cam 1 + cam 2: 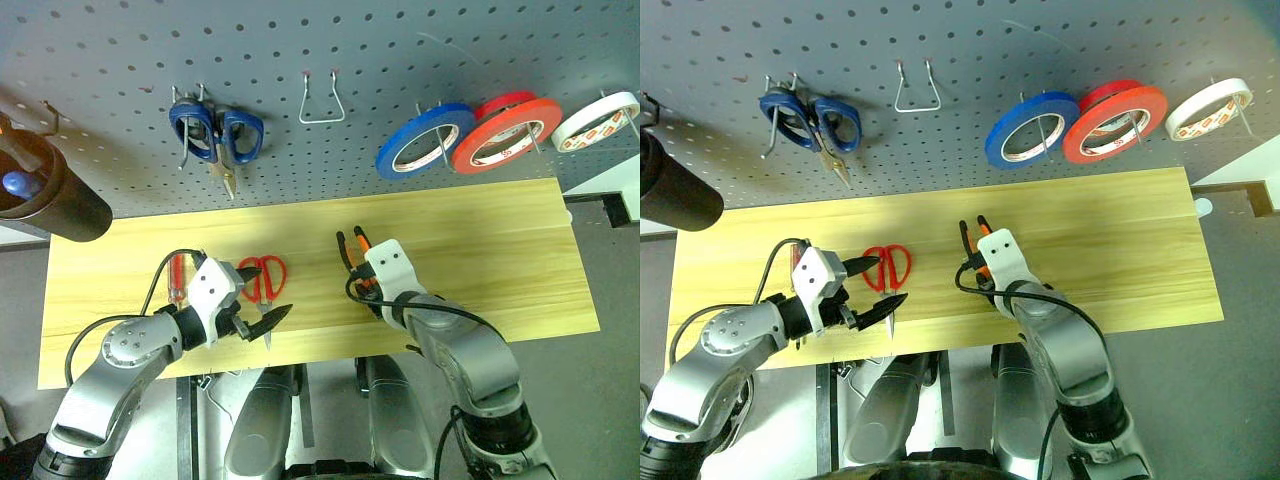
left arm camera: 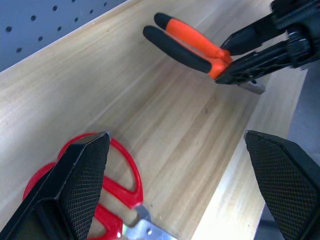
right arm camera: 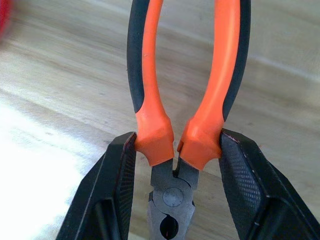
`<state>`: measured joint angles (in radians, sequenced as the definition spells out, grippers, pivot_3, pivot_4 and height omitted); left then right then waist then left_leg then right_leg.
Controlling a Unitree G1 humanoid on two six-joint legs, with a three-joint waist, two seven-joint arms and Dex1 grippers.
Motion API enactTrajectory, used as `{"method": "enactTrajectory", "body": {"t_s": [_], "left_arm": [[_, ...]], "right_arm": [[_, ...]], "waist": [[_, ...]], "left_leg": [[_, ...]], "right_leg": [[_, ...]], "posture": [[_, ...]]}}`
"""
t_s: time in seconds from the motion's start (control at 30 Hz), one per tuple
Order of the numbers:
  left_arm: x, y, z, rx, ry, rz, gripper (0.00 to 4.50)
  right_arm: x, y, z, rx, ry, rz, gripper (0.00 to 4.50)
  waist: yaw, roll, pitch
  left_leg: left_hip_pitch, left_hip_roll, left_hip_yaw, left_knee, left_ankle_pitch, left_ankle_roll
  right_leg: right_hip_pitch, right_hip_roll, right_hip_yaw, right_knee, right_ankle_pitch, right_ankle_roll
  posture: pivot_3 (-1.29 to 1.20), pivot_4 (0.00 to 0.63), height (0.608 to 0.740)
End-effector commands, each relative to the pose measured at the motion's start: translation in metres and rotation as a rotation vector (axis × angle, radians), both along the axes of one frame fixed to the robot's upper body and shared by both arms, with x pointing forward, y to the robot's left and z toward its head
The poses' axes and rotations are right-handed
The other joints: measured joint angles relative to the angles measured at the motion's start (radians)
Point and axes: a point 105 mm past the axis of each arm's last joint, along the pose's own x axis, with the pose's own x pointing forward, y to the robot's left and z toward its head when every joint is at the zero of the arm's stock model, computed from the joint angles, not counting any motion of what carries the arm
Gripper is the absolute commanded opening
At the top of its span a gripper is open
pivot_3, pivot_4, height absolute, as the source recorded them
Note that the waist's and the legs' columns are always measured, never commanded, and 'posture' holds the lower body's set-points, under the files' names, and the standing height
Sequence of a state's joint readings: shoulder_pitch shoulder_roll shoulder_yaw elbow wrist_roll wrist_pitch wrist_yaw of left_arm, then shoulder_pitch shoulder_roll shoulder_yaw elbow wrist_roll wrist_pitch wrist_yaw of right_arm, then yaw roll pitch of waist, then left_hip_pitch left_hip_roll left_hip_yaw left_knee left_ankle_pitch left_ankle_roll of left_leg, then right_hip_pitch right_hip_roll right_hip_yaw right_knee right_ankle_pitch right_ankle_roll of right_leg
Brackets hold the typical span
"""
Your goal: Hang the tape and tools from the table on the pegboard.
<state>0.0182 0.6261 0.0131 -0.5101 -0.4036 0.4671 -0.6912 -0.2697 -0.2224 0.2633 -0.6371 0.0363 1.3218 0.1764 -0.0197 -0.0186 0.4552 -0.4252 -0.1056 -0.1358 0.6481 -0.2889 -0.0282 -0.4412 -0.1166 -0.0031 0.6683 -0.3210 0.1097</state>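
My right gripper (image 3: 177,150) is shut on the pliers (image 1: 350,247), pinching both orange-and-black handles just above the pivot, with the handles pointing toward the pegboard (image 1: 120,60). The red-handled scissors (image 1: 264,276) lie flat on the table (image 1: 500,250). My left gripper (image 1: 262,295) hangs wide open right over their blades and holds nothing. A slim red-handled screwdriver (image 1: 177,279) lies on the wood just left of that gripper. The white tape (image 1: 597,120) hangs on a hook at the pegboard's far right.
On the pegboard hang blue-handled scissors (image 1: 216,133), a bare wire hook (image 1: 321,103), a blue tape roll (image 1: 425,141) and a red tape roll (image 1: 506,134). A dark cylindrical holder (image 1: 55,195) juts out at the far left. Bare wood lies right of the pliers.
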Motion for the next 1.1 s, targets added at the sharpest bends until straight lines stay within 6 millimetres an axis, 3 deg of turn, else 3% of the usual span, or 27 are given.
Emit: {"method": "enactTrajectory", "body": {"t_s": [0.03,0.27,0.4,0.57,0.77,0.87,1.1], "left_arm": [[-0.002,-0.005,0.001,-0.005,-0.019,-0.039,4.50],[0.003,-0.004,0.008,-0.005,-0.045,-0.092,4.50],[0.009,-0.005,0.016,-0.022,-0.075,-0.114,4.50],[0.016,-0.008,0.028,-0.075,-0.115,-0.137,4.50],[0.011,-0.012,0.059,-0.161,-0.206,-0.187,4.50],[0.009,-0.011,0.065,-0.189,-0.233,-0.203,4.50],[0.007,-0.009,0.080,-0.274,-0.384,-0.207,4.50]], "right_arm": [[-0.014,0.002,0.013,0.033,-0.075,0.074,2.08],[-0.041,-0.019,0.015,0.024,-0.142,0.175,2.08],[-0.058,-0.027,0.031,0.104,-0.227,0.246,2.08],[-0.064,-0.026,0.050,0.211,-0.328,0.291,2.08],[-0.067,-0.030,0.075,0.270,-0.444,0.348,2.08],[-0.070,-0.033,0.089,0.297,-0.495,0.394,2.08],[-0.073,-0.030,0.121,0.335,-0.608,0.505,2.08]], "waist": [[0.001,0.000,-0.001],[0.007,-0.004,-0.007],[0.008,-0.007,-0.026],[0.009,-0.011,-0.060],[0.008,-0.012,-0.102],[0.009,-0.010,-0.131],[0.012,-0.009,-0.190]], "left_leg": [[0.000,0.000,0.000,0.000,0.000,0.000],[-0.001,-0.001,0.000,0.001,0.000,0.000],[-0.001,-0.001,0.000,0.002,0.000,0.000],[0.000,-0.001,0.001,0.006,0.000,-0.001],[0.000,-0.002,0.000,0.013,0.000,-0.001],[0.001,-0.002,0.000,0.016,0.001,-0.001],[0.017,-0.001,0.000,0.016,0.001,-0.002]], "right_leg": [[0.000,0.000,0.000,0.000,0.000,0.000],[-0.001,-0.001,-0.001,0.001,0.000,0.000],[-0.001,-0.001,-0.002,0.003,0.000,0.000],[0.000,-0.001,-0.002,0.006,0.000,0.000],[0.001,-0.001,-0.002,0.012,0.000,0.000],[0.003,-0.001,-0.002,0.014,0.000,0.000],[0.019,0.000,-0.002,0.014,0.001,0.000]], "posture": [[0.00,0.413,0.725],[0.01,0.370,0.725],[0.02,0.338,0.725],[0.02,0.286,0.725],[0.02,0.227,0.725],[0.03,0.194,0.725],[0.04,0.149,0.725]]}}
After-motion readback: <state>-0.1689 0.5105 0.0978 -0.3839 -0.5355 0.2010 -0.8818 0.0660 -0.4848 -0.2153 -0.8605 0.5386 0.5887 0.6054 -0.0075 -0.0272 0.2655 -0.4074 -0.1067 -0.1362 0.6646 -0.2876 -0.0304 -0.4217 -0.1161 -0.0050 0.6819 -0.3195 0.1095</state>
